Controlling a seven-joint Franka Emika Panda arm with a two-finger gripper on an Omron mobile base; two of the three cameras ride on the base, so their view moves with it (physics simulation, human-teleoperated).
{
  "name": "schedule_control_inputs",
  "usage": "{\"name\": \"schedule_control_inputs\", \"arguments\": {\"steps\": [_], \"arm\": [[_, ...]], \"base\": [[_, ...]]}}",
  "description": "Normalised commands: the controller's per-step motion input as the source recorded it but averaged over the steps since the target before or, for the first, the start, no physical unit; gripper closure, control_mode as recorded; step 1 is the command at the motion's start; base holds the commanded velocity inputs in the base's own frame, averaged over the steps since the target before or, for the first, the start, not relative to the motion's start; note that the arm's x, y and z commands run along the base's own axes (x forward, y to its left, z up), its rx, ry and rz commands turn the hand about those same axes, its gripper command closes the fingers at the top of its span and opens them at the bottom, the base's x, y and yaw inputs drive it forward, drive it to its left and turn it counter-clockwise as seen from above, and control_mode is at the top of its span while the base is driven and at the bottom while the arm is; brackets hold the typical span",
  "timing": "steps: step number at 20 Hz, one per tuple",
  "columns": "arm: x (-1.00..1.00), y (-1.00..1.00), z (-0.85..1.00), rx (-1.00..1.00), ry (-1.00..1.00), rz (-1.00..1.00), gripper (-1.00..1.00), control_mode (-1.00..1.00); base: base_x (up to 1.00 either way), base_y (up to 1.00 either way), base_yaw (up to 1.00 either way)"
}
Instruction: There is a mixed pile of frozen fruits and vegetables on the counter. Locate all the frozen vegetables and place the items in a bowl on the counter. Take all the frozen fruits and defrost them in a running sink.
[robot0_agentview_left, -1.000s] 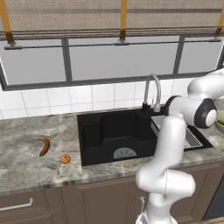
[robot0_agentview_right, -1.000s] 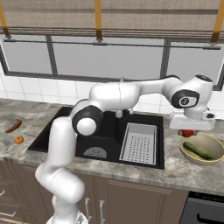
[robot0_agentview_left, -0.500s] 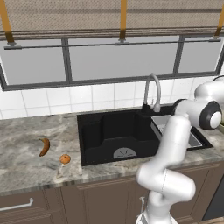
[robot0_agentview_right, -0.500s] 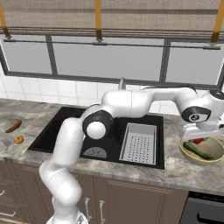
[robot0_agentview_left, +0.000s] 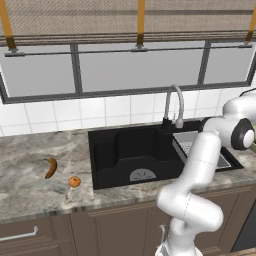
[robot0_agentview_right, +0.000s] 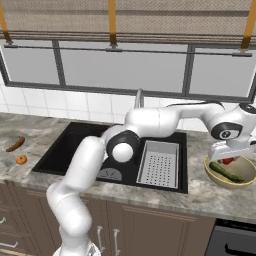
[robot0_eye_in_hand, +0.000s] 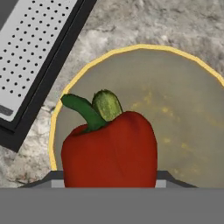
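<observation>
**Pepper hangs over the bowl**

The red pepper (robot0_eye_in_hand: 109, 148) is clamped tight in the gripper (robot0_agentview_right: 226, 153). It hangs just above the bowl (robot0_agentview_right: 208, 168). The bowl sits on the counter (robot0_agentview_right: 200, 197), to the right of the sink (robot0_agentview_left: 125, 150). I think the arm should go down low first. It should keep the pepper over the middle of the bowl. Then it can let go softly, so the pepper does not roll over the rim.

Counting from big to small: one counter, one sink, one grey tray (robot0_agentview_right: 159, 162), one bowl. One green cucumber (robot0_agentview_right: 226, 173) lies in the bowl. One banana (robot0_agentview_left: 50, 167) and one orange (robot0_agentview_left: 74, 181) lie left of the sink, a little apart.
</observation>
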Motion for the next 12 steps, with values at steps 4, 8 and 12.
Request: {"name": "schedule_control_inputs", "arguments": {"steps": [4, 8, 12], "arm": [[0.01, -0.01, -0.45, -0.02, 0.08, 0.00, 1.00, -1.00], [0.01, 0.00, -0.25, 0.00, 0.00, 0.00, 1.00, -1.00], [0.00, 0.00, -0.24, 0.00, 0.00, 0.00, 1.00, -1.00]], "base": [[0.00, 0.00, 0.00], [0.00, 0.00, 0.00], [0.00, 0.00, 0.00]]}}
